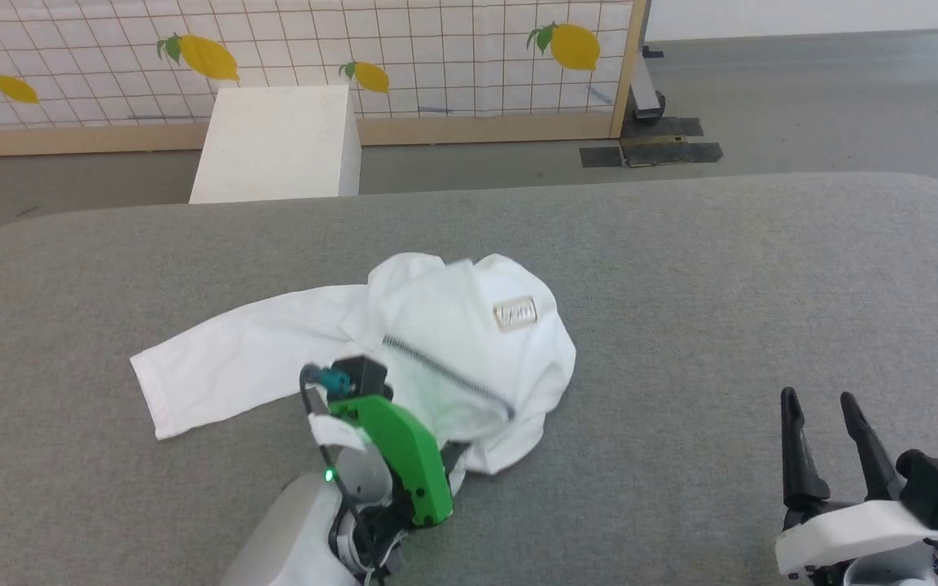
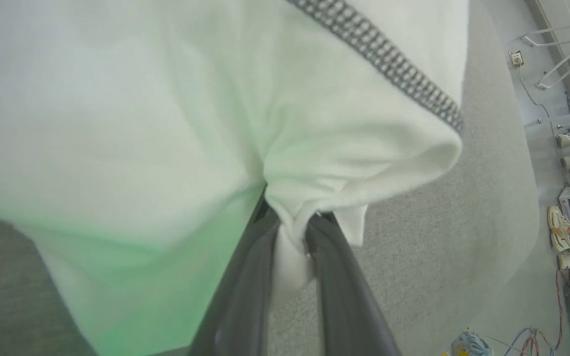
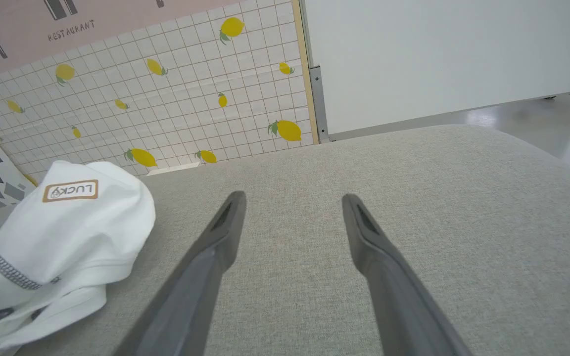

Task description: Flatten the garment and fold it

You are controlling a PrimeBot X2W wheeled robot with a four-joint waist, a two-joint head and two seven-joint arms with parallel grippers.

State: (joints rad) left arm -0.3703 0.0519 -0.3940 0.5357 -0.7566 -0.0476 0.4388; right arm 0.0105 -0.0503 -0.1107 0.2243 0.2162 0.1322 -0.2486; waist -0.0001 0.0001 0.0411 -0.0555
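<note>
- The garment (image 1: 453,325) lies crumpled in the middle of the surface (image 1: 721,285), one sleeve stretched left.
- The left fingers (image 2: 245,277) pinch a small bunch of its near edge; the right fingers (image 3: 201,277) stand wide and empty.
- A one-sided pull may drag the heap, or the pinch may slip.

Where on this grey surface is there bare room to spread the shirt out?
Widest bare stretch of the grey surface: right of the garment, up to the open right gripper and the far edge. Smaller patch: left of the sleeve, by the rounded corner. Crowded: near middle, where the left gripper pinches bunched cloth.
</note>
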